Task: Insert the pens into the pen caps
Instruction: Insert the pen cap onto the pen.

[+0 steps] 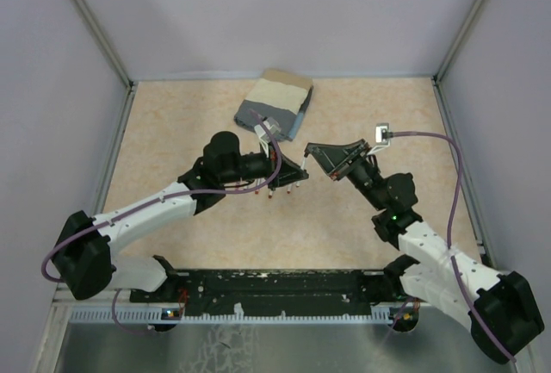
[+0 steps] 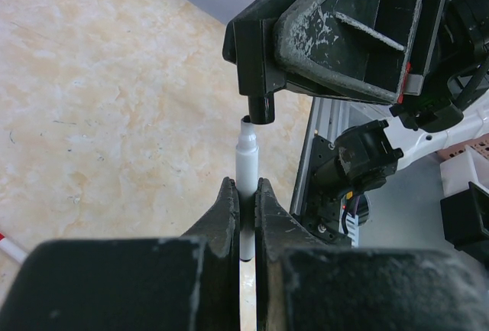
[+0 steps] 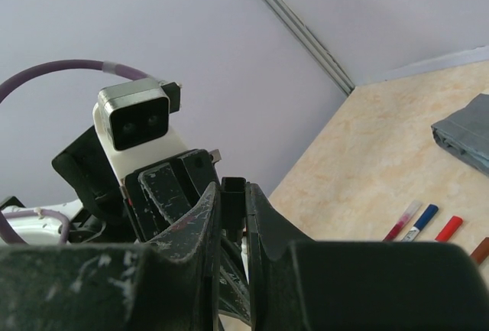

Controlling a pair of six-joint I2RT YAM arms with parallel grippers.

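The left gripper [image 2: 246, 187] is clamped tight on one white marker pen [image 2: 247, 155], which stands up between its fingers with the narrow nib end uppermost. Just above it, the right gripper [image 3: 234, 193] is pinched on one black cap [image 2: 262, 108]. The cap's mouth faces down at the nib, slightly off to one side, and the nib is not inside it. Both are held in the air over the table [image 1: 172, 123]. Several small pieces lie there in a row: one red-ended pen [image 3: 403, 220], one blue-ended pen [image 3: 422, 222], and more pens with red ends. One folded cloth [image 1: 274, 104] lies further back.
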